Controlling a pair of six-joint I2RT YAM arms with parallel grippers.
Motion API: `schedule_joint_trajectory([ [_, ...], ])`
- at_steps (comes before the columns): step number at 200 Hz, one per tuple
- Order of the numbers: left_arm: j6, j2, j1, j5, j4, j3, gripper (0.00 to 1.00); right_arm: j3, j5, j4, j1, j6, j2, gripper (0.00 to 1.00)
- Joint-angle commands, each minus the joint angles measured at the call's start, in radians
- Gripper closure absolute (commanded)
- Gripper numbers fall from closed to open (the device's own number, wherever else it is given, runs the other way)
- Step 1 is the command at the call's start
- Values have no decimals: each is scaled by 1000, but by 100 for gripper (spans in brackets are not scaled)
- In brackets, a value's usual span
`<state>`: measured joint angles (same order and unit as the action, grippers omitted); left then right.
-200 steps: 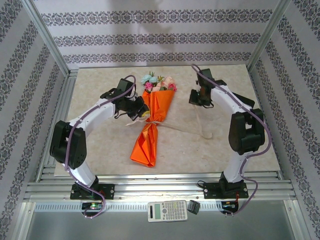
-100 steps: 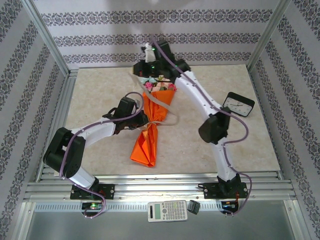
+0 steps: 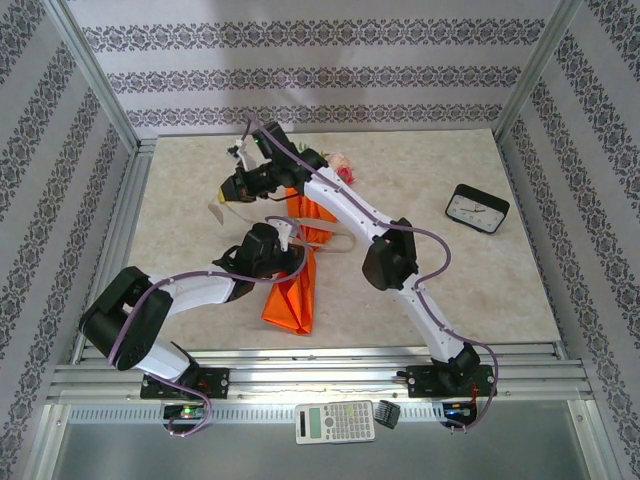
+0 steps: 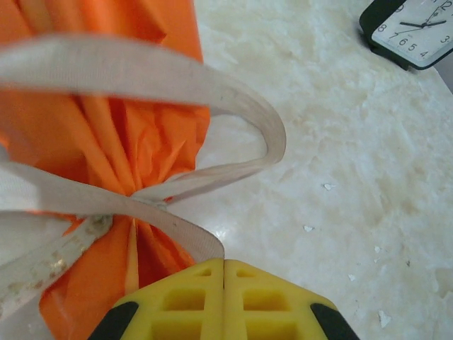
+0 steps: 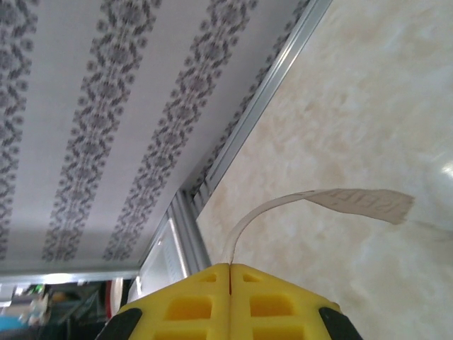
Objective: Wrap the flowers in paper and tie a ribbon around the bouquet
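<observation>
The bouquet (image 3: 297,291), an orange paper (image 4: 106,127) cone, lies mid-table with its flowers (image 3: 342,168) at the far end, partly hidden by my right arm. The beige ribbon (image 4: 212,88) is cinched round the cone's waist, and a loop of it (image 3: 338,243) lies to the cone's right. My left gripper (image 4: 224,262) is shut on one ribbon strand beside the cinch; in the top view it (image 3: 288,238) sits at the cone's left side. My right gripper (image 5: 231,266) is shut on the other ribbon end (image 5: 354,202), held left of the flowers (image 3: 233,192).
A black clock (image 3: 477,208) lies on the table at the right, also in the left wrist view (image 4: 414,28). A calculator (image 3: 335,422) rests on the front rail. An aluminium frame rail (image 5: 241,134) and patterned walls close in the marble table (image 3: 180,200).
My right arm has swung from above the flowers to the left, carrying the ribbon end across. The left gripper has shifted a little nearer along the cone, still gripping.
</observation>
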<state>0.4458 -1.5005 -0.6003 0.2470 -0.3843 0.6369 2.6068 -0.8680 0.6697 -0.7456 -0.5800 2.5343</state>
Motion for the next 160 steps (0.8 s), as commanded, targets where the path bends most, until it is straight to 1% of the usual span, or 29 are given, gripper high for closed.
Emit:
schedule_joint_trajectory([
  [1, -71, 12, -4, -32, -98, -6, 100, -55, -120, 49, -46, 85, -7, 100],
  [23, -74, 12, -3, -28, -103, -4, 100, -153, -134, 98, -79, 159, -41, 100],
  [38, -72, 10, -4, -23, -105, -6, 100, -226, -136, 97, -84, 184, -68, 100],
  [43, -70, 10, -4, -22, -105, -5, 100, -243, -140, 97, -85, 188, -74, 94],
  [55, -63, 11, -4, -18, -105, -7, 100, -256, -122, 121, -82, 220, -89, 73],
  [64, -55, 12, -4, -15, -103, -9, 100, -255, -80, 136, -80, 236, -104, 64],
  [73, -49, 14, -5, -12, -96, -8, 100, -253, -49, 134, -71, 234, -121, 58],
  [80, -46, 14, -4, -9, -92, -8, 100, -246, -33, 126, -61, 220, -133, 56],
  [102, -35, 20, -4, -3, -71, 4, 100, -197, 17, 126, -35, 196, -157, 53],
  [121, -20, 25, -4, 4, -37, 21, 100, -170, 104, 142, -7, 177, -186, 53],
  [134, 1, 36, -1, 13, -7, 38, 100, -197, 208, 132, 16, 155, -234, 52],
  [144, 30, 46, 5, 15, 31, 56, 100, -259, 313, 106, 31, 135, -298, 51],
  [156, 71, 54, 27, 38, 89, 87, 100, -373, 481, 67, 46, 98, -393, 51],
  [157, 74, 55, 30, 42, 93, 89, 100, -373, 481, 67, 46, 98, -393, 51],
  [160, 84, 55, 37, 53, 107, 97, 100, -416, 534, 47, 52, 77, -435, 52],
])
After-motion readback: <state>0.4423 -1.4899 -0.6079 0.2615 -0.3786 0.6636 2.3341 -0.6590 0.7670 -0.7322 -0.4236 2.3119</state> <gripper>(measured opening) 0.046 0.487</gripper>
